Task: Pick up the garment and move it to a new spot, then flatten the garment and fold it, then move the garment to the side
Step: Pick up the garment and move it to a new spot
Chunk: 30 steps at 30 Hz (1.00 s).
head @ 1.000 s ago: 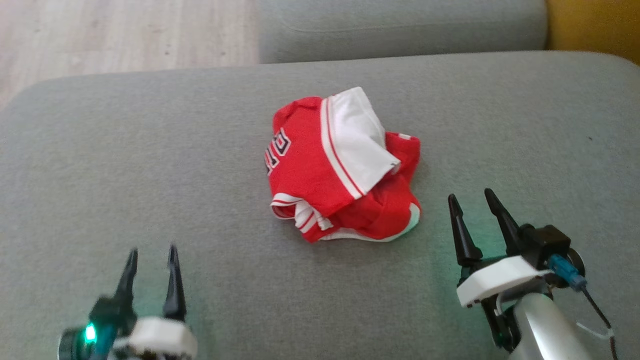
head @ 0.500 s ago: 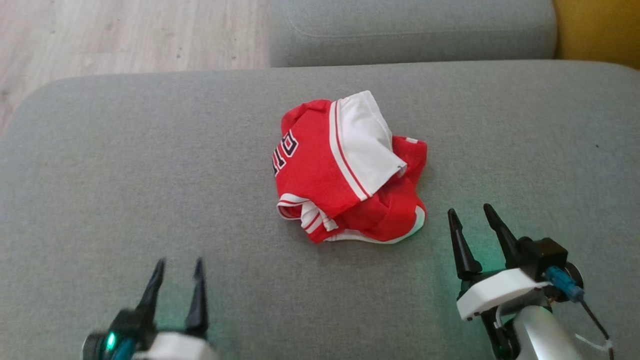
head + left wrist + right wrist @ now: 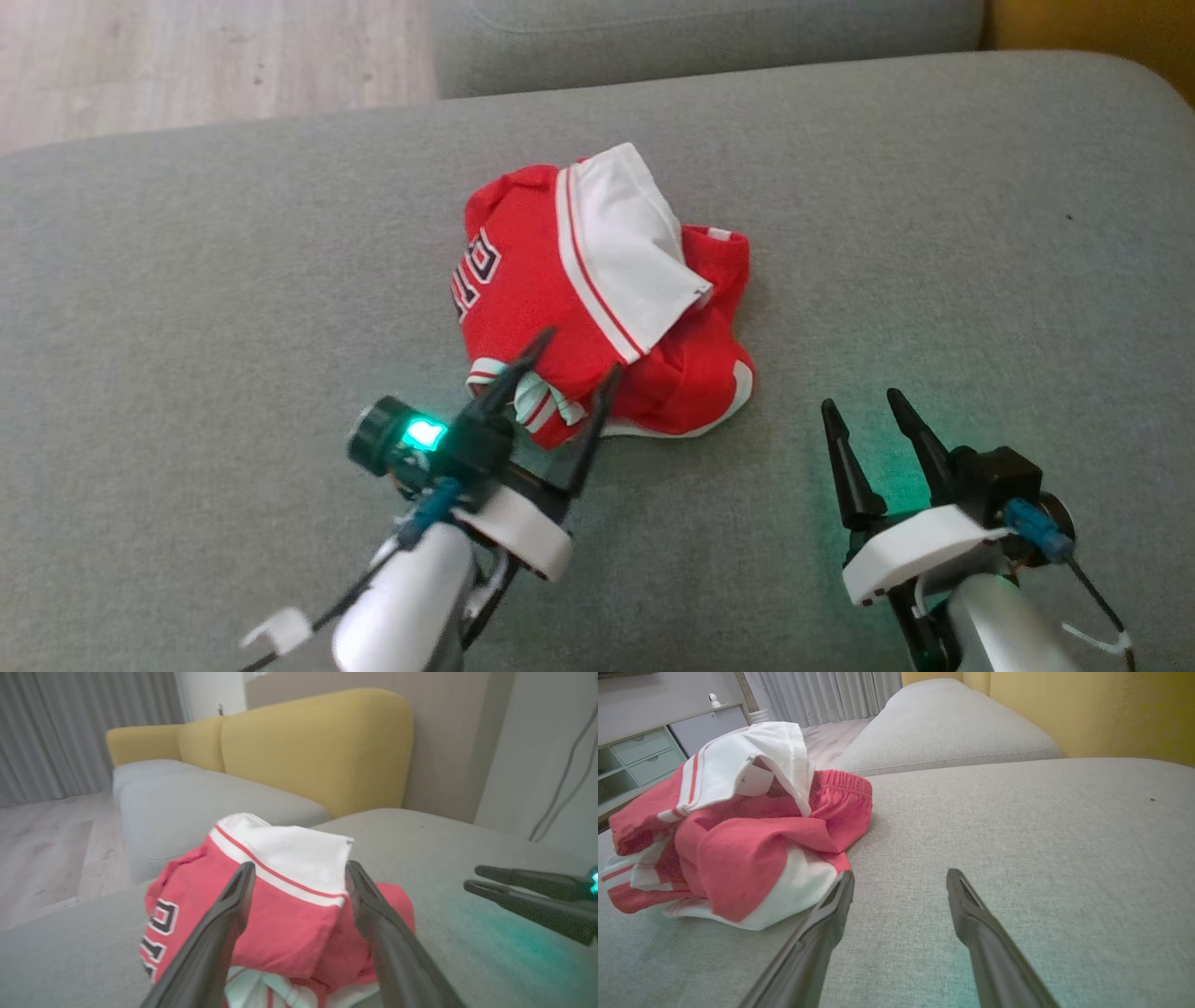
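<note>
Red-and-white garment lies bunched near the middle of the grey sofa cushion, well in from every edge, with no clear long axis. The left gripper, jaws spread wide, straddles the heap's near-left hem without pinching it; this arm is the nearer. The right gripper, likewise spread and empty, sits just off the heap's near-right side. Bare cushion lies open on both sides for a new spot.
</note>
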Motion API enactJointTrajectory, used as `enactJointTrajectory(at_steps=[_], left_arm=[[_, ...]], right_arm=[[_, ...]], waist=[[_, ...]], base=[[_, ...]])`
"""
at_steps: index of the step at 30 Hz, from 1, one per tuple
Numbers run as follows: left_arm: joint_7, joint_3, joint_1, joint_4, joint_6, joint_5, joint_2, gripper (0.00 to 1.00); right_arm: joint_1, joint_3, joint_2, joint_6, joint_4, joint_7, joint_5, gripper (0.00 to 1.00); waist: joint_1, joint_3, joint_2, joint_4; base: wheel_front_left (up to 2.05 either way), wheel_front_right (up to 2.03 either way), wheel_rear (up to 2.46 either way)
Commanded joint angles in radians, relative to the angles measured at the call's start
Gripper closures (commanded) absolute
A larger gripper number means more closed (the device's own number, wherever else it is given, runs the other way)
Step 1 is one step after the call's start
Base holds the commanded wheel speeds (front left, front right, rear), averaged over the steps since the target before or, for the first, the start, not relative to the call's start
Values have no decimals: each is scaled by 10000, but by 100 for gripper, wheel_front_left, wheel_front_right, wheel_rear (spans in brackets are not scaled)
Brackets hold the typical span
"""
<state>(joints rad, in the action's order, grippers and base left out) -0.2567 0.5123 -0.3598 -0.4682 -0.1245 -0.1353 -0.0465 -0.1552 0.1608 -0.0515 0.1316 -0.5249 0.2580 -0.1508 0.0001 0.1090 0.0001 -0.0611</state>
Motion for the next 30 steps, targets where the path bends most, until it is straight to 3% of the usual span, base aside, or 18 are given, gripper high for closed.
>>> enactJointTrajectory(at_steps=[1,6,20,21,22,23,24,30], left_arm=[[-51,15,-463,-65,-30,210,-41,0],[-51,430,-888,-1116,452,925,-63,0],[-51,48,-1309,-1814,1308,919,-156,0],[-51,-8,-1324,-1828,1314,855,-155,24],[-51,-66,-1350,-1795,1322,801,-155,57],[-51,-149,-1377,-1694,1323,725,-154,83],[-51,-254,-1398,-1538,1313,627,-153,100],[-51,-1216,-2100,244,1040,236,-589,100]], right_arm=[[-424,239,12,-9,236,38,-99,0],[-503,213,12,-9,212,38,-131,0],[-679,229,12,-9,230,38,-154,0],[-680,219,12,-9,224,38,-161,0],[-682,210,13,-9,220,38,-174,0],[-681,207,13,-9,224,38,-189,0],[-673,204,13,-9,236,38,-219,0],[-532,32,13,-9,204,38,-359,0]], waist=[[-1,113,-1,-114],[-1,308,-1,-265],[-1,571,-1,-471],[-1,570,-1,-471],[-1,568,-1,-468],[-1,561,-1,-460],[-1,546,-1,-449],[-1,325,-1,-158]], base=[[0,0,0],[0,0,0],[0,0,0],[0,0,0],[0,0,0],[0,0,0],[0,0,0],[0,0,0]])
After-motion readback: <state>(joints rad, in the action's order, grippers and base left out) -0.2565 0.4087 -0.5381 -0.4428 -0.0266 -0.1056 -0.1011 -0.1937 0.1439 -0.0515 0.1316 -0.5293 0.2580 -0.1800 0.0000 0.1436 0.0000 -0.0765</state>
